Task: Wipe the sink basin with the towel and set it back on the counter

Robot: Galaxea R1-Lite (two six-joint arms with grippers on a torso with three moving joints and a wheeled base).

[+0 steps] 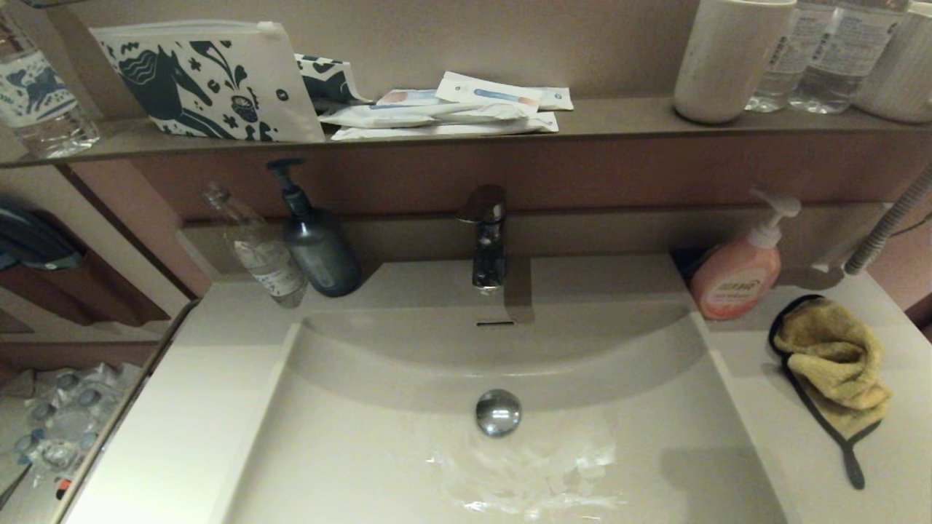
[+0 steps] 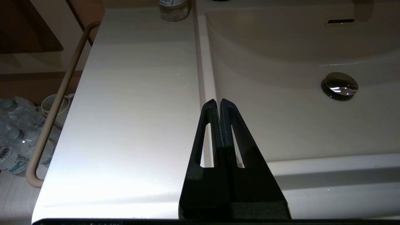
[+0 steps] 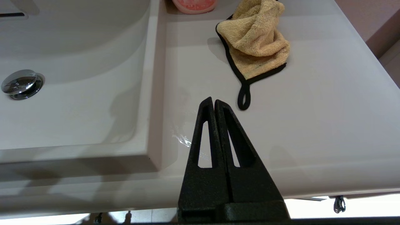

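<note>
The mustard-yellow towel (image 1: 834,364) with black edging lies crumpled on the counter (image 1: 794,437) to the right of the sink basin (image 1: 364,437); in the right wrist view the towel (image 3: 254,43) has its black hanging loop pointing toward me. The basin's chrome drain plug (image 1: 498,412) sits mid-basin below the slot overflow (image 1: 495,323). My right gripper (image 3: 213,100) hovers shut and empty over the counter's front right, short of the towel's loop. My left gripper (image 2: 217,102) is shut and empty above the basin's left rim. Neither gripper shows in the head view.
A pink soap pump bottle (image 1: 739,273) stands just behind the towel. A dark pump bottle (image 1: 317,244) and a clear bottle (image 1: 262,255) stand at back left, the chrome faucet (image 1: 486,236) at back centre. A brown shelf (image 1: 619,116) holds a horse-print pouch, packets and bottles.
</note>
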